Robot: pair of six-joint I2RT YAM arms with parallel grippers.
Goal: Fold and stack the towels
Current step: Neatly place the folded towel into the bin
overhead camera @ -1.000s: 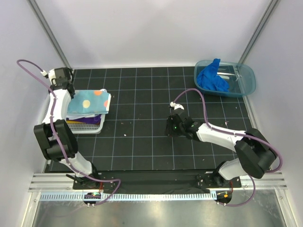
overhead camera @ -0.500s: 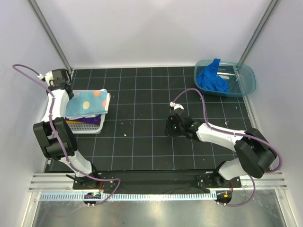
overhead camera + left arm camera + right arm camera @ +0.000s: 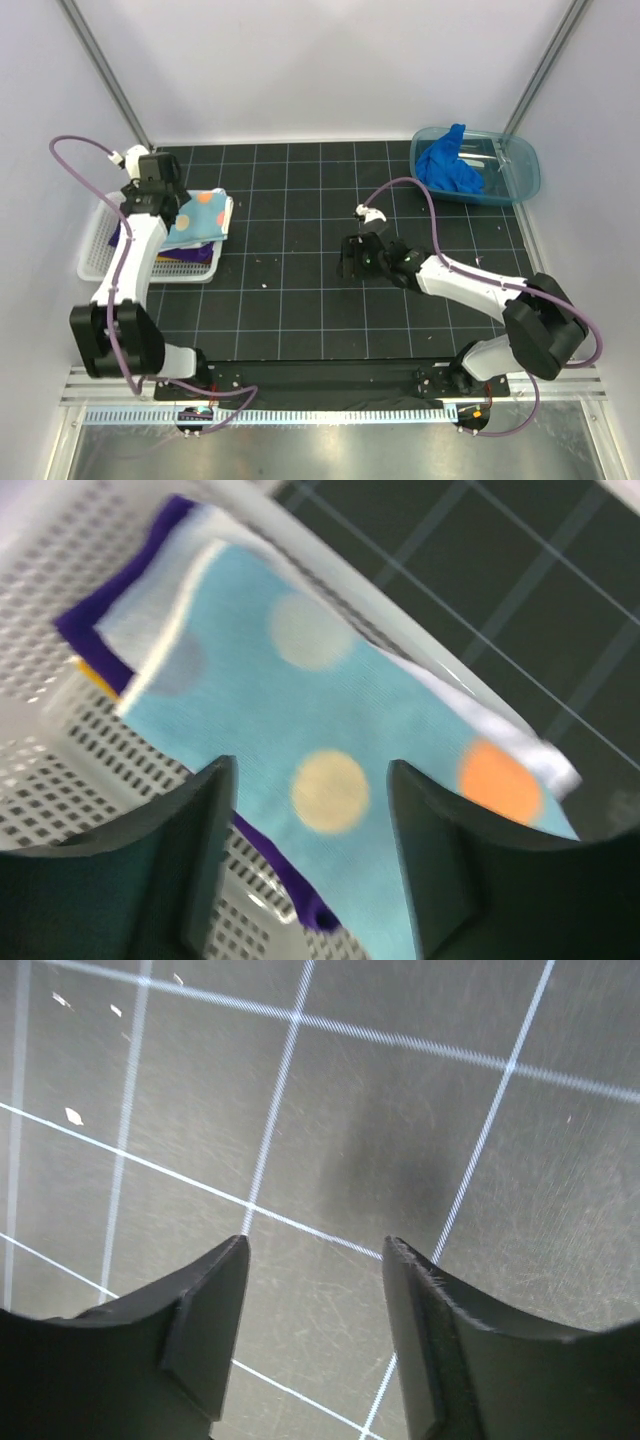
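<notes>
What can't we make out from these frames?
- Top view: towels under the spotted towel in the basket, covered by it and the left arm.
- Top view: anything beneath the blue towel in the tub.
- Left wrist: blurred; the stack's lower layers show only as edges.

Left wrist view's pretty smeared: the spotted towel [image 3: 330, 750] is soft-edged and cut off at the bottom edge. Under it I only get slivers of the purple towel [image 3: 80, 630] and what's probably a yellow towel [image 3: 95, 675]. From above, my left arm [image 3: 135, 255] hides part of the basket [image 3: 95, 245].
</notes>
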